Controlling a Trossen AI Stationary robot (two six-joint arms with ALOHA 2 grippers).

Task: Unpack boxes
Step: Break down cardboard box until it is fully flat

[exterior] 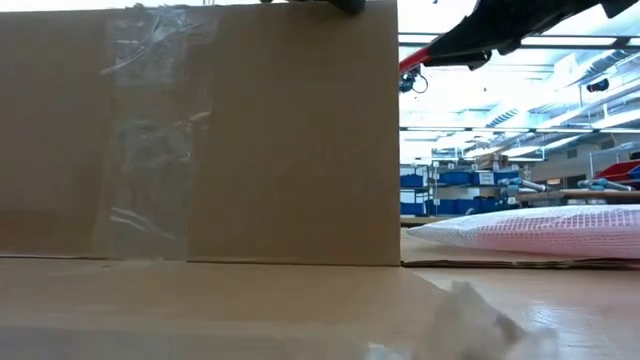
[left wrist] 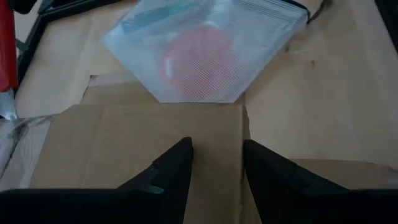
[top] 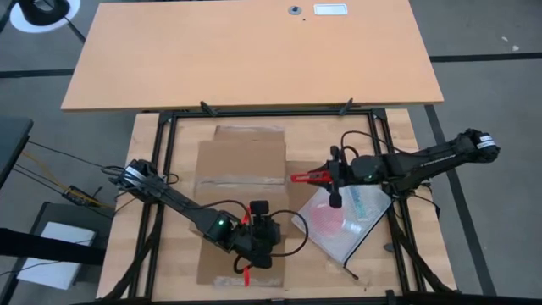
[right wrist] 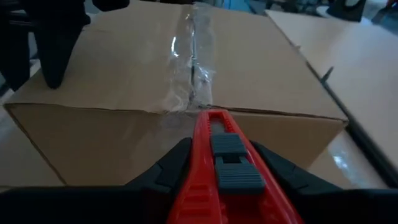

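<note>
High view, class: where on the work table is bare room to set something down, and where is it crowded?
Bare wood lies between the plastic bag and the table's right edge, and along the left edge beside the carton. The middle is crowded: carton, bag, the left gripper, and the right gripper holding a red cutter.

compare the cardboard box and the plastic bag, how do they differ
The cardboard box is plain opaque brown; the plastic bag is clear, showing something red inside. The box stands tall with stiff walls and tape strips; the bag lies low and flat. The box sits mid-table, the bag on the right gripper's side. Both rest on the table.
</note>
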